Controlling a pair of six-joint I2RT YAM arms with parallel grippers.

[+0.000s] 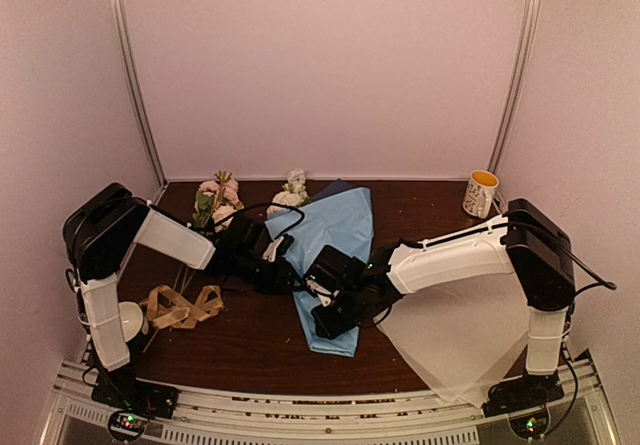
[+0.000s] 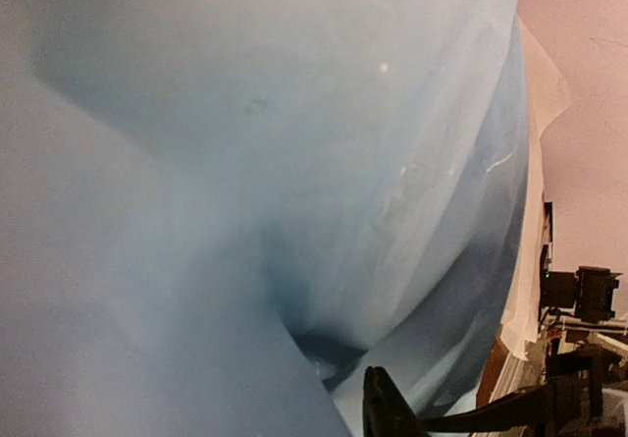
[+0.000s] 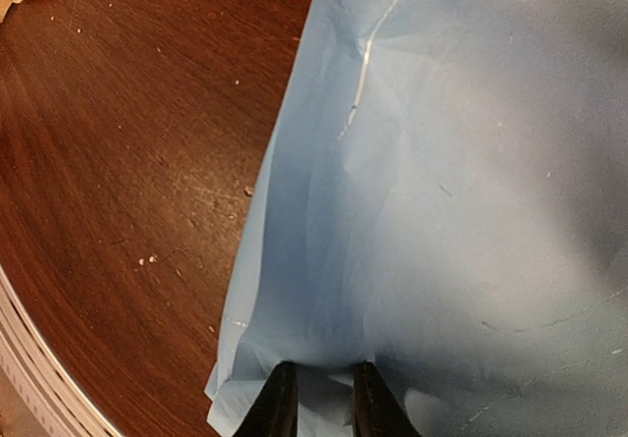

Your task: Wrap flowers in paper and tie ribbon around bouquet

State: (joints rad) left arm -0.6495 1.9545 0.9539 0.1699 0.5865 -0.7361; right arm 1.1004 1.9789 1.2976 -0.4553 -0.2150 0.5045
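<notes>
The paper [image 1: 340, 235] lies mid-worktop [image 1: 250, 340] as a long folded shape, wide end far, narrow end near. White flowers [image 1: 291, 194] sit just beside its far left corner. From above I cannot tell whether their stems run inside the fold, so the wrap looks at best partly made, not a finished cone. A second bunch, the pink flowers [image 1: 216, 199], lies farther left, apart from the paper.

The right tool [image 3: 322, 409] is at the paper's near end, jaws narrow with a fold of blue sheet between them. Whether they actually pinch it I cannot tell. The left tool [image 1: 292, 273] is against the paper's left side. Its wrist view is filled with blue, one dark finger [image 2: 385, 403] showing at the bottom, so its opening cannot be told either.

The ribbon [image 1: 182, 307] lies in loose loops at the left, well apart from the paper. The tying looks not yet begun. As I judge it, what is left is closing the wrap round the stems, then the whole ribbon step.
</notes>
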